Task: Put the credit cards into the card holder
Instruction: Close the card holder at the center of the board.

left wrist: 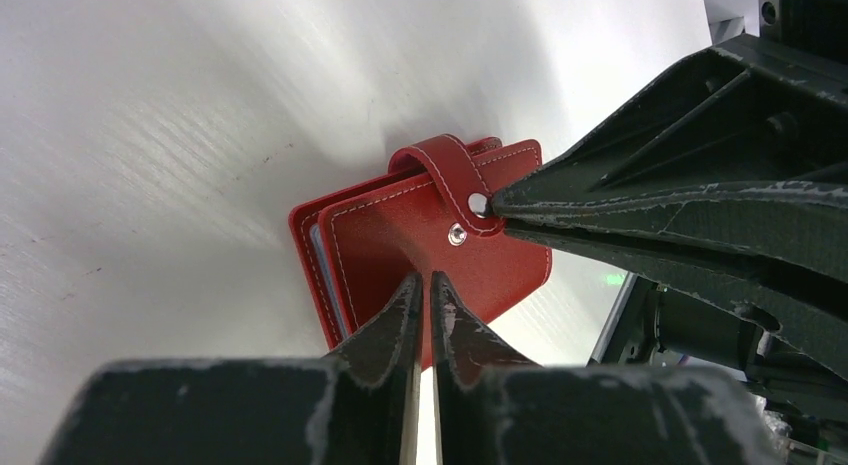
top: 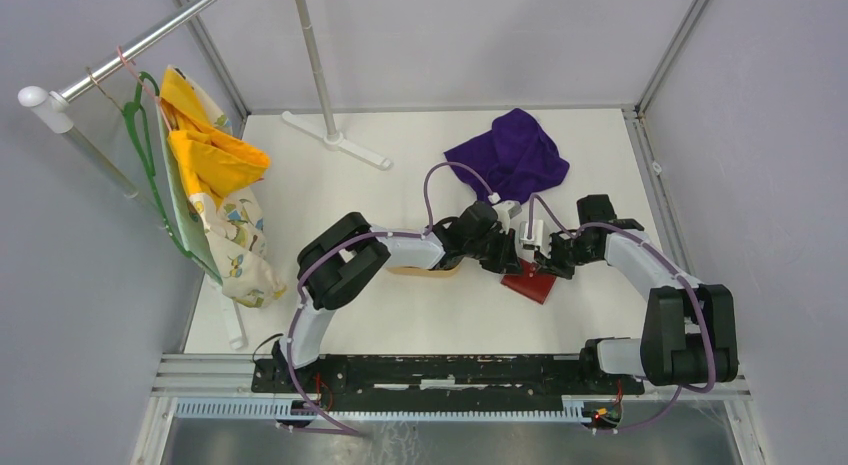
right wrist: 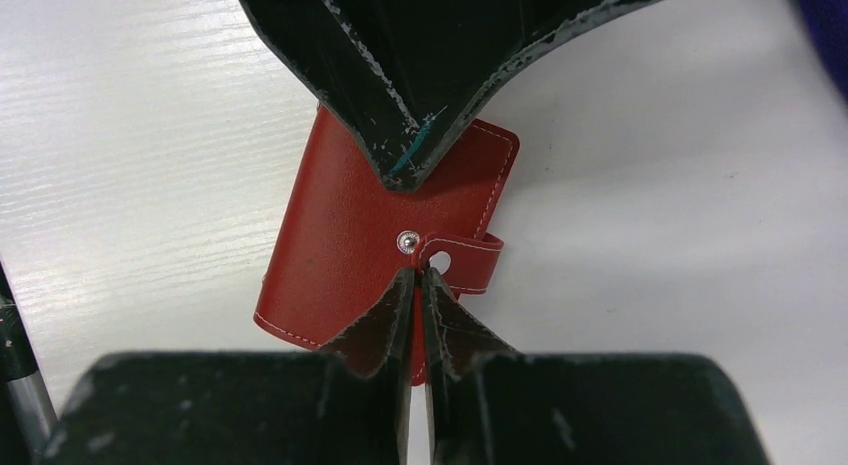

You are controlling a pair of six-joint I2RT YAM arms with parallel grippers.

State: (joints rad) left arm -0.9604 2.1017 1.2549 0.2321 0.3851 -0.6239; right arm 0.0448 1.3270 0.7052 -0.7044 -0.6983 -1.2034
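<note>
The red card holder (top: 528,282) lies folded on the white table between both grippers. Its snap tab (left wrist: 450,175) loops over the edge, and the tab's hole sits off the metal stud (left wrist: 457,235). A thin pale edge of the credit cards (left wrist: 318,257) shows between the covers; the rest of them is hidden. My left gripper (left wrist: 421,281) is shut apart from a hairline slit, its tips on the cover (left wrist: 400,240). My right gripper (right wrist: 418,273) is shut too, with its tips at the tab (right wrist: 462,257) beside the stud. Neither gripper visibly clamps anything.
A tan wooden tray (top: 425,271) lies partly under the left arm. A purple cloth (top: 510,155) sits at the back right. A hanger rack with yellow and patterned cloth (top: 215,175) stands at the left, and a white pole base (top: 335,140) at the back.
</note>
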